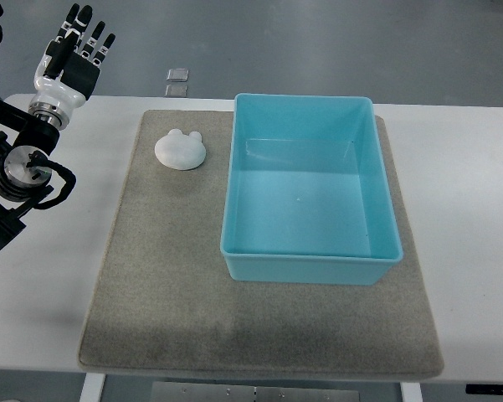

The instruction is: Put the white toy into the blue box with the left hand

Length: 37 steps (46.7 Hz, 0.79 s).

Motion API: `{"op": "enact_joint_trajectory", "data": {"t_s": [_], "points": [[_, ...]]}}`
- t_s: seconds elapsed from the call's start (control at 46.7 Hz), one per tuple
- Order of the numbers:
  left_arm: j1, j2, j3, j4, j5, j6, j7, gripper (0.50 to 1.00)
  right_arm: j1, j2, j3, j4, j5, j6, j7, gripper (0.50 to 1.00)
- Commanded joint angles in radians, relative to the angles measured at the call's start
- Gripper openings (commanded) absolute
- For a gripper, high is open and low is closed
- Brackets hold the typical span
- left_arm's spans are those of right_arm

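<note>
left hand (77,46): fingers spread, empty | toy (181,149): well to hand's right, nearer robot | box (305,184): just right of toy

The left hand (77,46) has black fingers with pale silver-grey joints, a black palm and a glossy white wrist shell. Below it sits a ribbed silver metal collar, then black arm (21,172) links around a round grey joint cap.
</note>
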<state>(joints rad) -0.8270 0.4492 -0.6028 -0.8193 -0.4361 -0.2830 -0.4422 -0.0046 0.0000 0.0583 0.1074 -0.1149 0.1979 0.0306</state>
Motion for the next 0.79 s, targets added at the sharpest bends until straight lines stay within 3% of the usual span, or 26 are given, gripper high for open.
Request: {"op": "enact_joint_trajectory", "data": {"t_s": [0.0,0.364,0.77], "points": [[0.000,-0.007,0.001,0.008,-0.001,-0.022,0.000,0.994,0.000,0.000,0.000,0.000,0.000,0.000,0.000,0.936],[-0.004,-0.021,0.054,0.012,0.000,0.034,0.008,0.994,0.000,0.000,0.000,0.000,0.000,0.000,0.000,0.936],[-0.015,-0.021,0.057,0.011,0.000,0.016,0.007,0.994,0.000,0.000,0.000,0.000,0.001,0.000,0.000,0.936]]}}
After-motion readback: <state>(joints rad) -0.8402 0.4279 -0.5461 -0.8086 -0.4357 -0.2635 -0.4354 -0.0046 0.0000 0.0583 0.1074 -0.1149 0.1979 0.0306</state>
